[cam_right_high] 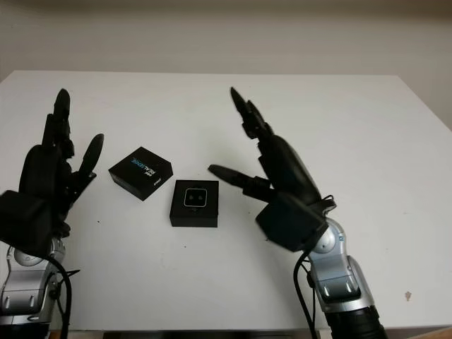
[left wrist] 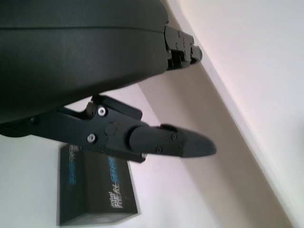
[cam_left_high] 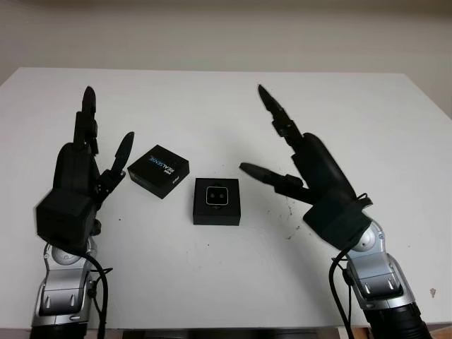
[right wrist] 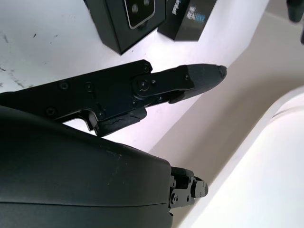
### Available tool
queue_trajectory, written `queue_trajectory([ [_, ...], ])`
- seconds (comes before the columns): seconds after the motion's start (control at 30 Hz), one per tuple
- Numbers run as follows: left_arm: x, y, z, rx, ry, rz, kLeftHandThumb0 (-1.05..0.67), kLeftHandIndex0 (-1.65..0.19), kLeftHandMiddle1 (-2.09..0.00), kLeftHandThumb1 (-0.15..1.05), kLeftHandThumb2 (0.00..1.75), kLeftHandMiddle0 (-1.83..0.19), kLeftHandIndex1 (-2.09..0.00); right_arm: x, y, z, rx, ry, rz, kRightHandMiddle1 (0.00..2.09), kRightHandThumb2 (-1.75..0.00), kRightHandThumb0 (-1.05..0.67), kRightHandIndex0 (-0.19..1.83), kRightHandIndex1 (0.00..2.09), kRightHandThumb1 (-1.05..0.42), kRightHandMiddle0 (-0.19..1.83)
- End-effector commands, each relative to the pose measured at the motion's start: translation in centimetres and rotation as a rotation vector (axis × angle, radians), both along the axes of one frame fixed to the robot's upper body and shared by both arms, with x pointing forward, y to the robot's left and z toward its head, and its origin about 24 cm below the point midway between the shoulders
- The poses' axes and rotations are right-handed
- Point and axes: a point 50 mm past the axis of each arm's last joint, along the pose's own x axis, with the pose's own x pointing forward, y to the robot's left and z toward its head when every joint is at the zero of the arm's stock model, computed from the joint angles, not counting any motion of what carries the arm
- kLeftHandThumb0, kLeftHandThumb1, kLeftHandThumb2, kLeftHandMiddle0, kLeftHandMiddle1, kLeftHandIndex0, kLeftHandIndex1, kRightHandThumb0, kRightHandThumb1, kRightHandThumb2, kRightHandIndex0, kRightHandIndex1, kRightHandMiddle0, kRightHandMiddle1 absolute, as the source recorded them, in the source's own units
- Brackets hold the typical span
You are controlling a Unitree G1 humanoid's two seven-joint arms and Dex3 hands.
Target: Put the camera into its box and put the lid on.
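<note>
camera (cam_left_high: 216,197): seated in open black box (cam_left_high: 217,215) | lid (cam_left_high: 158,170): flat, just left-behind box

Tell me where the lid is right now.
The lid lies on the table, just left of and behind the box, near the open left hand.

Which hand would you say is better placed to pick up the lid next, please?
Probably the left hand: it is open right beside the lid, which lies between it and the box holding the camera. The open right hand is to the right of the box.
</note>
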Motion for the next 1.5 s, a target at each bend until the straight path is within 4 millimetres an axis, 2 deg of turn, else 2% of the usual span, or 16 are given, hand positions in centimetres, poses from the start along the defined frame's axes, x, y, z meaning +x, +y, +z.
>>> queue_trajectory([
  [0.0, 0.6, -0.1, 0.8, 0.114, -0.001, 0.003, -0.63, -0.1, -0.05, 1.03, 0.06, -0.22, -0.1, 0.8, -0.2, 1.2, 0.07, -0.015, 0.002, 0.07, -0.18, -0.64, -0.05, 0.07, -1.05, -0.02],
  [0.13, 1.8, 0.1, 1.9, 0.312, 0.034, -0.004, -0.74, -0.09, -0.02, 1.0, 0.05, -0.16, -0.08, 2.2, -1.0, 2.4, 0.217, 0.008, -0.012, 0.07, -0.24, -0.67, -0.03, 0.08, -1.05, -0.01],
  [0.33, 3.0, -0.1, 2.1, 0.417, 0.108, -0.061, -0.8, -0.09, -0.02, 0.99, 0.05, -0.11, -0.07, 3.4, -1.6, 3.2, 0.304, 0.067, -0.056, 0.08, -0.29, -0.67, -0.03, 0.07, -1.05, 0.0],
  [0.4, 3.3, -0.1, 2.0, 0.433, 0.133, -0.087, -0.79, -0.07, -0.02, 0.99, 0.05, -0.08, -0.05, 3.5, -1.7, 3.4, 0.324, 0.078, -0.052, 0.06, -0.31, -0.62, -0.07, 0.05, -1.05, -0.03],
  [0.63, 4.6, -0.6, 1.9, 0.463, 0.281, -0.211, -0.88, 0.01, -0.03, 0.99, 0.06, -0.02, -0.03, 3.7, -2.0, 3.8, 0.308, 0.066, -0.073, 0.06, -0.33, -0.6, -0.1, 0.04, -1.05, -0.04],
  [1.0, 6.5, -1.4, 2.4, 0.515, 0.374, -0.289, -0.93, 0.0, -0.05, 1.02, 0.06, -0.03, -0.05, 3.5, -1.9, 3.4, 0.306, 0.082, -0.099, 0.07, -0.35, -0.6, -0.11, 0.04, -1.05, -0.03],
  [1.3, 7.4, -2.6, 2.2, 0.665, 0.384, -0.246, -0.92, -0.04, -0.06, 0.99, 0.05, -0.04, -0.07, 3.4, -1.9, 3.3, 0.313, 0.091, -0.099, 0.07, -0.36, -0.61, -0.14, 0.03, -1.05, -0.01],
  [1.47, 7.8, -3.2, 1.9, 0.766, 0.386, -0.231, -0.85, -0.06, -0.06, 0.96, 0.04, -0.06, -0.07, 3.3, -1.8, 3.2, 0.295, 0.078, -0.095, 0.07, -0.38, -0.6, -0.12, 0.04, -1.05, -0.01],
])
